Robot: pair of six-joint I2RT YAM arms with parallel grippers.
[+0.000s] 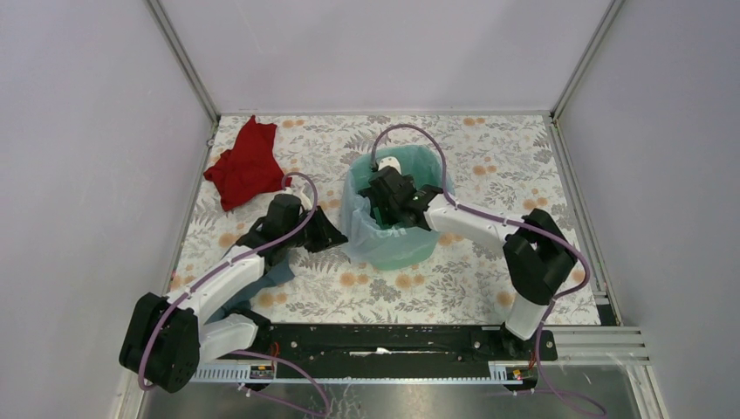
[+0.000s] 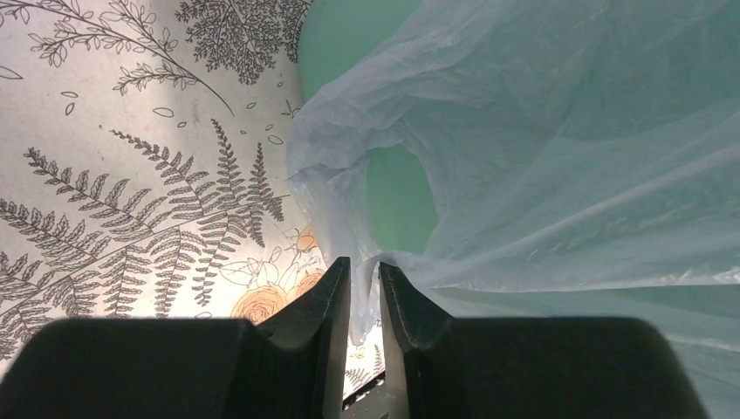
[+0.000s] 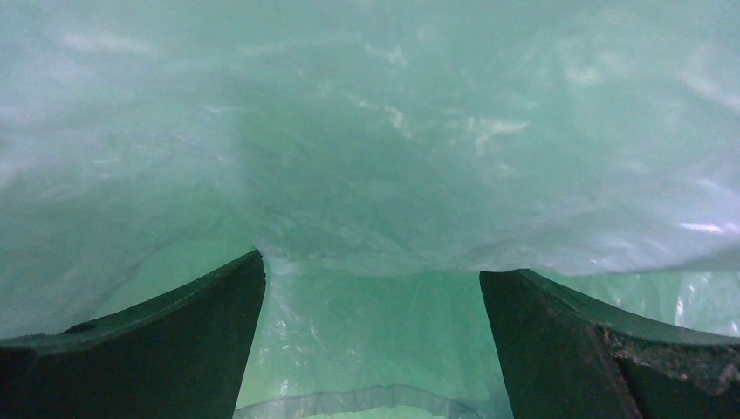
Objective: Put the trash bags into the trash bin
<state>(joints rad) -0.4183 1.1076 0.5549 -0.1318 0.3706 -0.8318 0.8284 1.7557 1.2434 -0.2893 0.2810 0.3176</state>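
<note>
Thin, limp, slippery bag (image 2: 558, 157); best pinched at hem, nine o'clock of bin (image 1: 410, 249). Nipped on that hem: left gripper (image 2: 362, 266); spread wide, empty: right gripper (image 3: 371, 266).

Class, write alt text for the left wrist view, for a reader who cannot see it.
The left end effector pinches an edge of the pale-blue trash bag between nearly closed jaws. The bag drapes over the mint-green trash bin, with a fern-printed tablecloth on the left.
</note>
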